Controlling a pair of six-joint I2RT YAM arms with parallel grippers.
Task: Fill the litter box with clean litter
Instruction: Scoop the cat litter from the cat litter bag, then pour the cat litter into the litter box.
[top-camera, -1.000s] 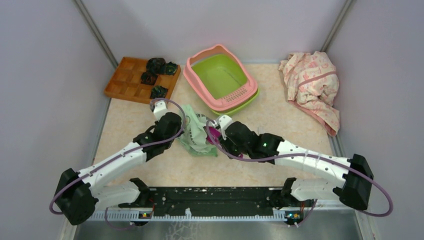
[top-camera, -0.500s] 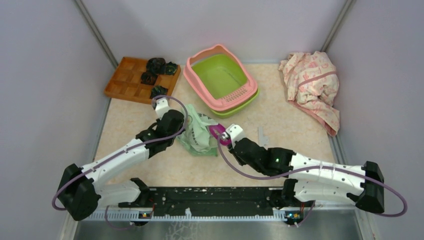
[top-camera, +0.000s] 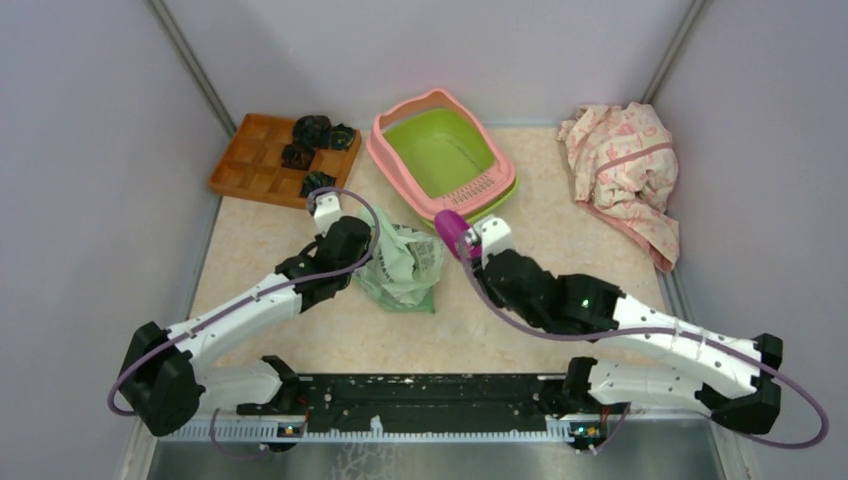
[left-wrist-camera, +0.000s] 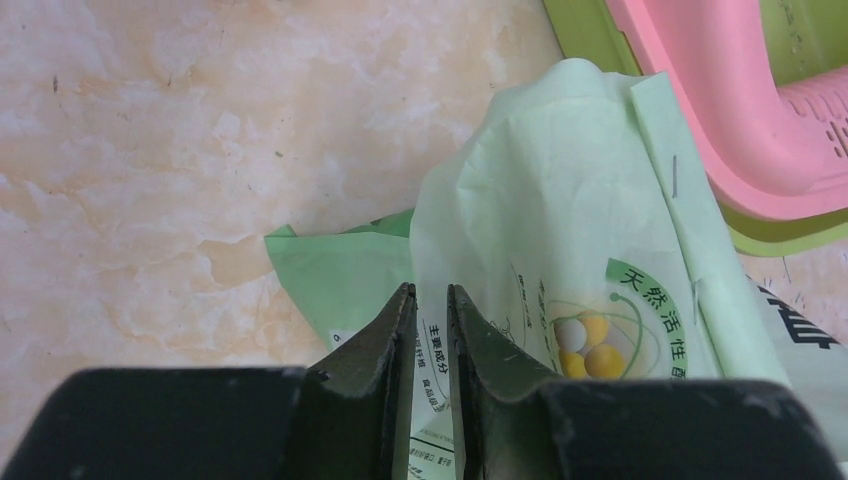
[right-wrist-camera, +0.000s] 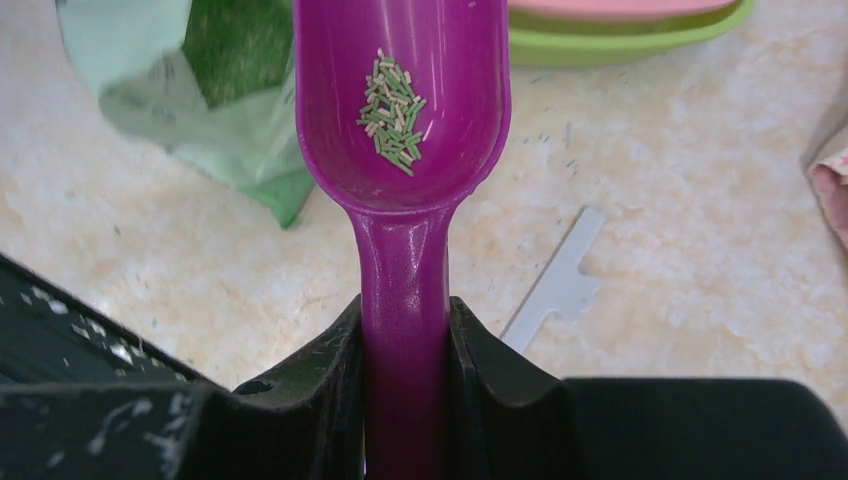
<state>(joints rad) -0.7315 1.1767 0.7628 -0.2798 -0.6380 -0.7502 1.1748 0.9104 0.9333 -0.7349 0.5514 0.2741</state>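
1. The litter box (top-camera: 382, 158) had a lime green basin, a pink rim and a slotted pink grate.
2. The scoop (right-wrist-camera: 405, 250) was glossy magenta.
3. The litter (right-wrist-camera: 392, 112) in it was a speckle of grey-green and pale granules.
4. The bag (left-wrist-camera: 560, 250) was pale green, printed with a darker green band of white characters and with yellow and white balls.
5. The wooden tray (top-camera: 245, 165) was orange-brown; the crumpled items (top-camera: 312, 130) in it were blackish green.
6. The cloth (top-camera: 625, 165) was cream with a pink print and pink trim.
7. The table (top-camera: 560, 240) was beige with marbled veining.
8. The left arm (top-camera: 240, 310) and right arm (top-camera: 680, 340) were white with black joints and mauve cables.
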